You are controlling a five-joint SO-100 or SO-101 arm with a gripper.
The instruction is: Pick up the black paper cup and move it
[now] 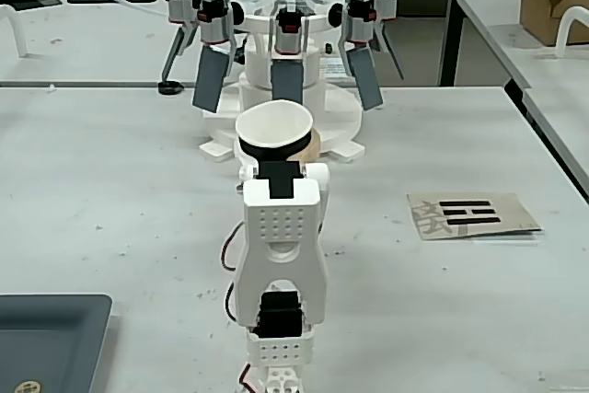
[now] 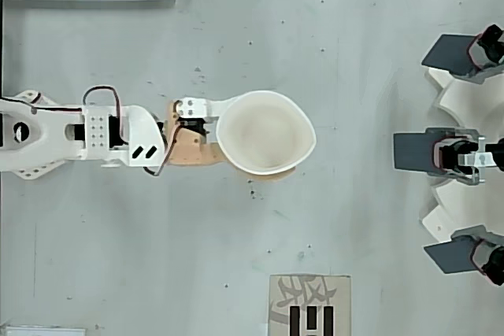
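A: Report the arm position and the state of the fingers (image 2: 228, 127).

B: In the fixed view the white arm (image 1: 279, 255) stands at the near edge of the bench (image 1: 110, 190) and reaches away from the camera. The fingers are clenched on the black paper cup (image 1: 273, 133). In the overhead view the cup (image 2: 265, 132) sits at the tip of the arm, to the right of the wrist, with the fingers around its sides.

A: Is the cup on the bench surface?

B: It appears raised above the bench in the fixed view, held upright with its mouth up. Contact with the surface cannot be confirmed.

A: Describe the cup.

B: The interior and the rolled rim are white. A black band of the outer wall shows below the rim in the fixed view. The rim is pressed out of round; in the overhead view it reads as a blunt, squeezed outline.

A: What is beyond the cup?

B: A white multi-arm fixture (image 1: 285, 80) with dark grey paddles. A printed card (image 1: 471, 214) lies to the right in the fixed view, a grey tray (image 1: 46, 342) at near left.
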